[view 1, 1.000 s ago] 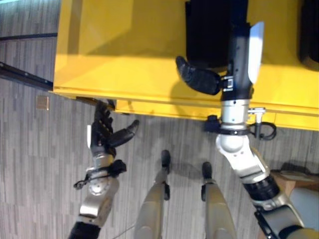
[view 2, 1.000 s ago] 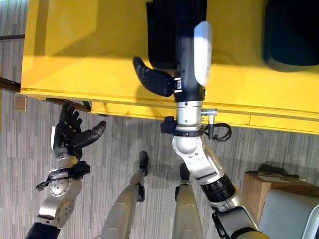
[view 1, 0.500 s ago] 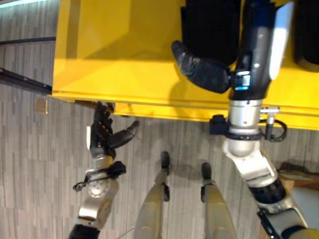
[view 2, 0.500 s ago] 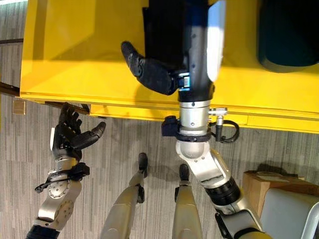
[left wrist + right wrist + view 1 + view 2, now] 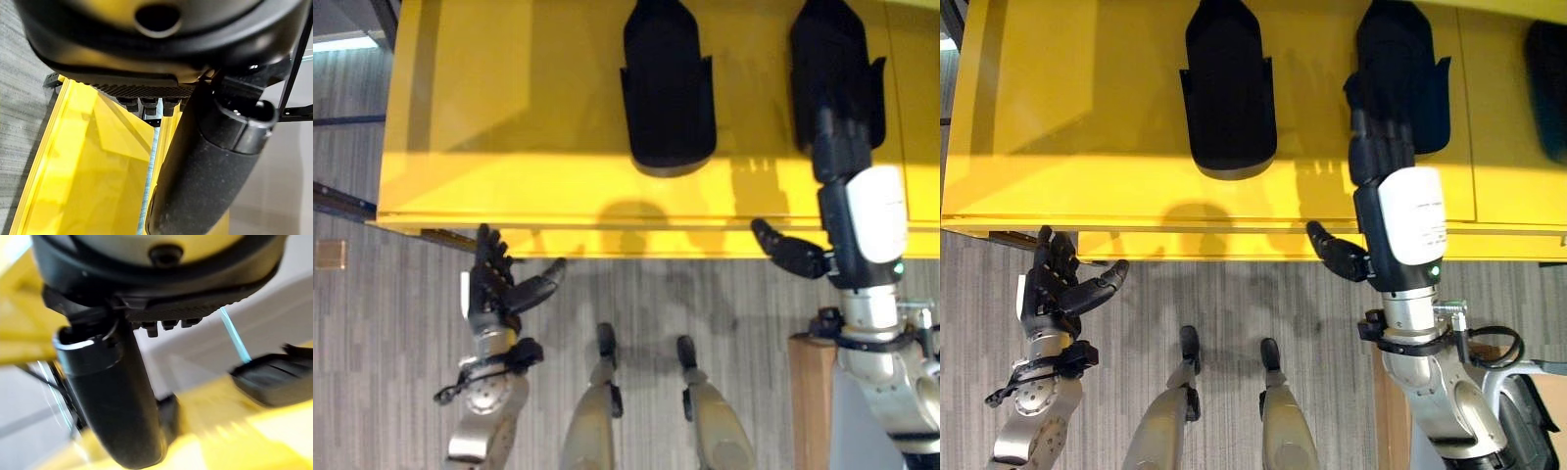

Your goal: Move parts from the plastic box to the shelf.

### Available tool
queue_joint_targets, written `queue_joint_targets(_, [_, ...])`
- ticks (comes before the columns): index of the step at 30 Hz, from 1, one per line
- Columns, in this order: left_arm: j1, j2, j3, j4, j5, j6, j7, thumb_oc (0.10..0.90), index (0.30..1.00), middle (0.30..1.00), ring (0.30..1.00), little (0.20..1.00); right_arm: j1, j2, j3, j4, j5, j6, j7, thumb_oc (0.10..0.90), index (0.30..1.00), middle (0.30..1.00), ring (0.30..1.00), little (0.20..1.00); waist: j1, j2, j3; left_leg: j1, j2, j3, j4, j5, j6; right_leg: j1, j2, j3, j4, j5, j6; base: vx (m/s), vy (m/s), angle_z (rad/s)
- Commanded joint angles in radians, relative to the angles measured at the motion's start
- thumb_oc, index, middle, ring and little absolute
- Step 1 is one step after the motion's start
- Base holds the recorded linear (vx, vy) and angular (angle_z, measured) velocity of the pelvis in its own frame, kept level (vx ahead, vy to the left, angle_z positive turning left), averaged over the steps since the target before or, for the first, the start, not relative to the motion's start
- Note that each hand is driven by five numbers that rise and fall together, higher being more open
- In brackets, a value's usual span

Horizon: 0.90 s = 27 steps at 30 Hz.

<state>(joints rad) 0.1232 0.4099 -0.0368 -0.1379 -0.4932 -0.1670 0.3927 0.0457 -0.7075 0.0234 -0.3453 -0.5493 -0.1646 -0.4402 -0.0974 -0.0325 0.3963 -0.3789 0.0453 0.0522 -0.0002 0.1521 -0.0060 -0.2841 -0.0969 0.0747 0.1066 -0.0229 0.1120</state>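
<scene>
Two black moulded parts lie on the yellow shelf (image 5: 509, 108). The left part (image 5: 668, 93) lies free, with nothing touching it. My right hand (image 5: 1381, 147) reaches over the shelf's front edge. Its straight fingers lie across the near end of the right part (image 5: 1400, 54), and its thumb (image 5: 1337, 257) sticks out over the shelf edge. In the right wrist view the thumb (image 5: 117, 396) is extended and a black part (image 5: 274, 377) shows beyond it. My left hand (image 5: 494, 289) hangs open and holding nothing below the shelf's front edge, fingers spread.
Another dark thing (image 5: 1547, 88) lies at the shelf's far right. A brown box (image 5: 808, 392) stands on the grey striped floor (image 5: 372, 343) by my right arm. The shelf's front edge (image 5: 1185, 240) runs across the view between my hands.
The camera has moved, so more of the shelf shows. My right hand has gone from the left black part across to the right one. The left hand keeps its pose.
</scene>
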Motion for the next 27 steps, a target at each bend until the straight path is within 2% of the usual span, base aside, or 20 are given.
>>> queue_joint_targets(1, [-0.093, 0.009, -0.001, 0.003, 0.051, -0.087, -0.059, 0.900, 1.000, 1.000, 1.000, 1.000, -0.074, -0.041, 0.042, 0.046, -0.071, -0.006, 0.002, 0.900, 1.000, 1.000, 1.000, 1.000, -0.019, 0.022, -0.127, 0.077, 0.087, 0.059, 0.095, -0.121, -0.078, 0.004, -0.021, 0.034, 0.047, -0.057, 0.008, 0.00, 0.000, 0.00])
queue_joint_targets(8, [-0.111, 0.003, -0.005, 0.049, 0.053, -0.100, -0.059, 0.900, 1.000, 1.000, 1.000, 1.000, -0.069, -0.031, 0.122, 0.215, -0.136, 0.007, 0.017, 0.900, 1.000, 1.000, 1.000, 1.000, -0.025, 0.005, -0.134, 0.083, 0.097, 0.071, 0.122, -0.137, -0.076, 0.008, -0.018, 0.057, 0.042, -0.055, 0.009, 0.01, 0.010, -0.13])
queue_joint_targets(12, [-0.115, -0.002, -0.005, 0.060, 0.054, -0.105, -0.053, 0.900, 1.000, 1.000, 1.000, 1.000, -0.071, -0.020, 0.145, 0.255, -0.150, 0.008, 0.016, 0.900, 1.000, 1.000, 1.000, 1.000, -0.024, 0.003, -0.139, 0.083, 0.097, 0.074, 0.120, -0.137, -0.077, 0.006, -0.018, 0.062, 0.038, -0.051, 0.010, 0.00, 0.004, -0.02])
queue_joint_targets(15, [-0.131, -0.011, -0.016, 0.073, 0.058, -0.108, -0.046, 0.900, 1.000, 1.000, 1.000, 1.000, -0.098, -0.008, 0.207, 0.330, -0.175, 0.023, 0.032, 0.900, 1.000, 1.000, 1.000, 1.000, -0.019, 0.008, -0.140, 0.075, 0.095, 0.073, 0.127, -0.137, -0.080, 0.005, -0.019, 0.060, 0.037, -0.054, 0.009, 0.00, 0.000, -0.08])
queue_joint_targets(27, [-0.152, -0.011, -0.027, 0.076, 0.069, -0.111, -0.025, 0.900, 1.000, 1.000, 1.000, 1.000, -0.183, 0.019, 0.284, 0.353, -0.184, 0.034, 0.027, 0.900, 1.000, 1.000, 1.000, 1.000, -0.007, 0.013, -0.138, 0.064, 0.090, 0.069, 0.132, -0.137, -0.078, 0.002, -0.025, 0.054, 0.031, -0.048, 0.010, 0.00, 0.000, 0.00])
